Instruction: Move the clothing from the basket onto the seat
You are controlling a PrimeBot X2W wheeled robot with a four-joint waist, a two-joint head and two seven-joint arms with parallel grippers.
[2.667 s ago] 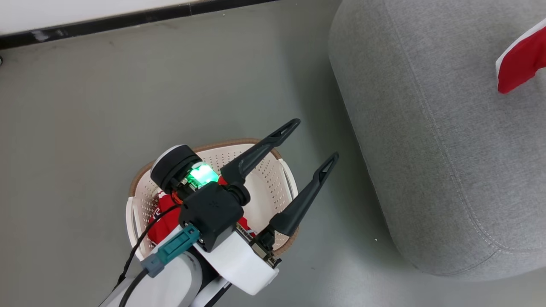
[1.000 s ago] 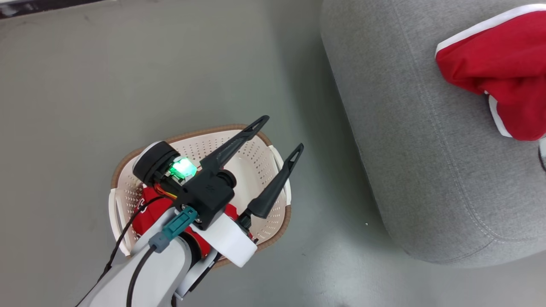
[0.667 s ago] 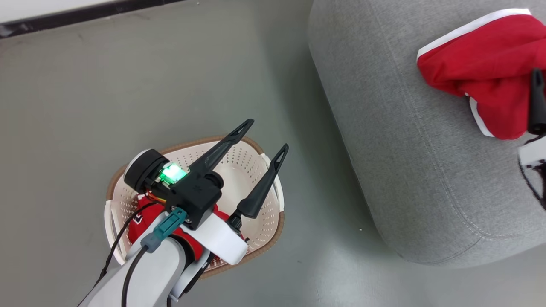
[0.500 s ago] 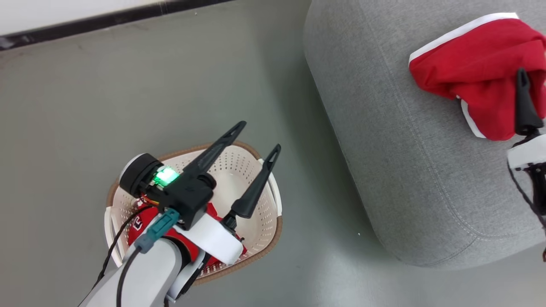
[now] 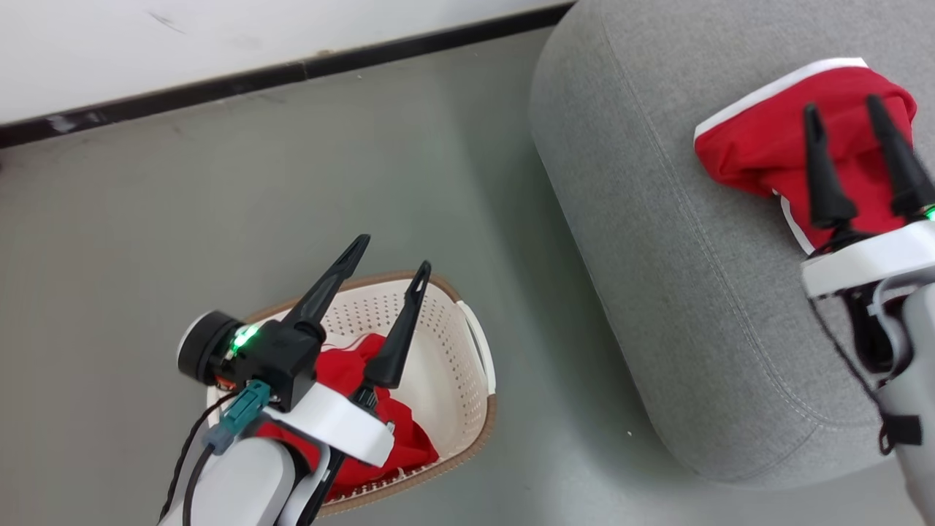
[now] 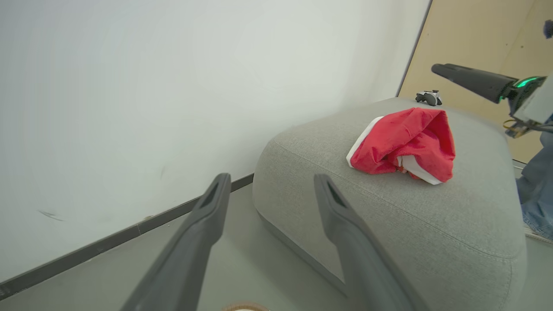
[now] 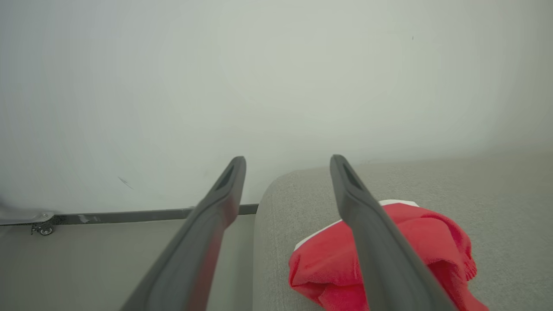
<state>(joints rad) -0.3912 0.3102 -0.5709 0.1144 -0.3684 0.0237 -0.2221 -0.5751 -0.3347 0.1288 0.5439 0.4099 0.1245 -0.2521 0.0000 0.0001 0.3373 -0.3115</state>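
Direction matters most here: the red jersey (image 5: 405,438) left in the basket (image 5: 447,343) lies below the left pincer (image 5: 393,252) and back toward its wrist, not ahead of its tips. That pincer hangs over the basket with its jaws spread wide and nothing between them. Its two dark fingers slant up and away toward the far rim. In the left wrist view it looks out almost level at the wall and the seat, with a sliver of brown rim at the very bottom edge. I judge that the wrist has to tip steeply down before the fingers can reach cloth.

The jersey is a crumpled heap in the near half of the basket. Its longer run seems to go from the basket's middle toward the near right rim, but the forearm hides part of it, so I cannot tell its full outline.

The left arm is plainly the nearer one. The right pincer (image 5: 840,104) is well apart from the basket, over the seat (image 5: 643,219), with its jaws likewise apart and empty. It hangs above the trimmed garment (image 5: 760,139), which rests on the seat's top near the rounded end. The left wrist view shows its finger clear above the cloth.

By my reading half the clothing is across, and the next pick falls to the left arm, closing across the heap's short side.
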